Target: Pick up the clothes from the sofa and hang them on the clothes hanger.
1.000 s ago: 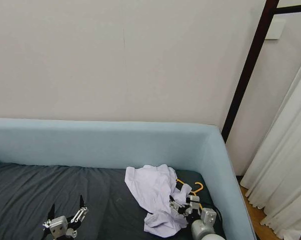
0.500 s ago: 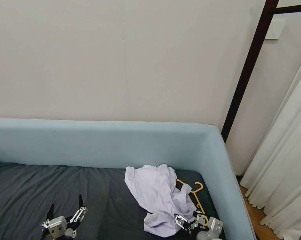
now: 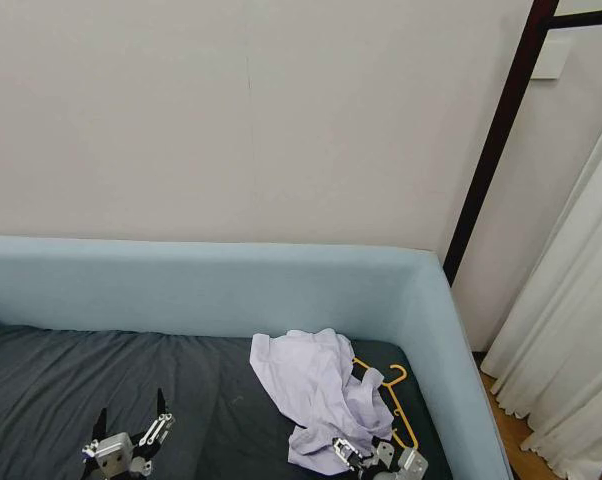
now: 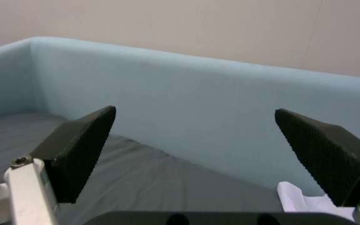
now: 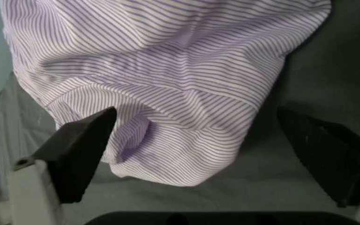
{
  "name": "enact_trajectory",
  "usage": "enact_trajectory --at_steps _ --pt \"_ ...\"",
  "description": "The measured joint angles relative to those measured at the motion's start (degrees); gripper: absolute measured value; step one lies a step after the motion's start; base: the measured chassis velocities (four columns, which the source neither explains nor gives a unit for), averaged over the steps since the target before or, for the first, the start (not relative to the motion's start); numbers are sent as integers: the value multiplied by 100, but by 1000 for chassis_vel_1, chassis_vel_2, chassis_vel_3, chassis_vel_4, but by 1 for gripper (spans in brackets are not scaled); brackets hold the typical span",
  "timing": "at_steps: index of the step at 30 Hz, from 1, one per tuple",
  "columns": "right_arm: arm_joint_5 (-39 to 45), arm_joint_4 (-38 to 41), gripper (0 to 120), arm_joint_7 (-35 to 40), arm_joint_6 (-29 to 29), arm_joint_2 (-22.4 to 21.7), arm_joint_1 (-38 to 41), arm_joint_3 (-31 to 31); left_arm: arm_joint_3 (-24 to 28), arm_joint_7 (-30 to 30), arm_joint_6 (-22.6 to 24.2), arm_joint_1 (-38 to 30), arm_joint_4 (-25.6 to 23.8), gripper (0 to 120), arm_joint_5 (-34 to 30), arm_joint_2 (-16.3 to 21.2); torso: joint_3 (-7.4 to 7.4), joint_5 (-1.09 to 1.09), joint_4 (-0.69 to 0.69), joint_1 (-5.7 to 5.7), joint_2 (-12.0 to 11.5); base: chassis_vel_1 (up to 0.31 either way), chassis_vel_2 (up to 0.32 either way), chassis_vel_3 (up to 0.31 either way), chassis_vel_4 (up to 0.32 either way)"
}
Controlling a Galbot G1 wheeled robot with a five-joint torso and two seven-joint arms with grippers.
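A crumpled purple-striped shirt point(image 3: 316, 390) lies on the dark grey seat at the right end of the light blue sofa point(image 3: 211, 285). A yellow hanger point(image 3: 398, 400) pokes out from under the shirt's right side. My right gripper point(image 3: 357, 456) is low at the shirt's near edge, open. In the right wrist view the shirt point(image 5: 167, 70) lies just ahead of the open right gripper point(image 5: 197, 112), and nothing is held between its fingers. My left gripper point(image 3: 131, 418) hovers open over the bare seat to the left. The left gripper point(image 4: 194, 112) faces the sofa back.
A dark wooden post point(image 3: 499, 125) of a clothes rack rises behind the sofa's right arm. White curtains point(image 3: 571, 340) hang at the far right over a wooden floor. The sofa arm point(image 3: 436, 350) borders the shirt on the right. Bare seat point(image 3: 101, 370) stretches left.
My right gripper has drawn back toward the near edge of the shirt, away from the hanger. The shirt and the left gripper have stayed in place.
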Motion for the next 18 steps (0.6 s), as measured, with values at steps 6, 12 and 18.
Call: enact_trajectory --at_steps 6,12,18 --pt "-168 64 70 -83 46 -10 -59 -33 19 -3 -8 -24 29 100 -3 -5 0 0 0 0 0 0 0 0 0" --pt "-402 133 48 -119 106 -52 -145 -63 38 -4 -10 -49 52 100 -3 -11 0 1 0 0 0 0 0 0 0" --pt "-653 331 24 -120 271 -133 -263 -108 44 -5 -11 -54 52 100 -3 -12 0 1 0 0 0 0 0 0 0"
